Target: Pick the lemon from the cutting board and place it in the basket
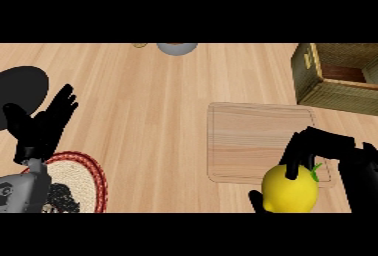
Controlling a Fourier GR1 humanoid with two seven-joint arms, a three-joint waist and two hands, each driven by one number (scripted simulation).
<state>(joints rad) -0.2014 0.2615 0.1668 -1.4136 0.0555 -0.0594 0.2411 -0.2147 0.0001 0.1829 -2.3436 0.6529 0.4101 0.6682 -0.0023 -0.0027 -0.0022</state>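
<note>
**Lemon in hand, basket yet to be reached**

The lemon sits inside the curl of the right hand, whose fingers wrap over its top while the thumb shows below it, so they are clamped on the fruit. It appears at the near right corner of the cutting board, overlapping the board's edge; whether it is lifted clear or touching the wood cannot be told from this angle.

Judged from this, the pick is made or nearly made, and the carry and release remain. The basket stands well apart at the far right of the surface, beyond the board, with nothing visible inside it.

The left hand rests open at the left edge, fingers apart and pointing up, above a red-rimmed woven mat.
</note>
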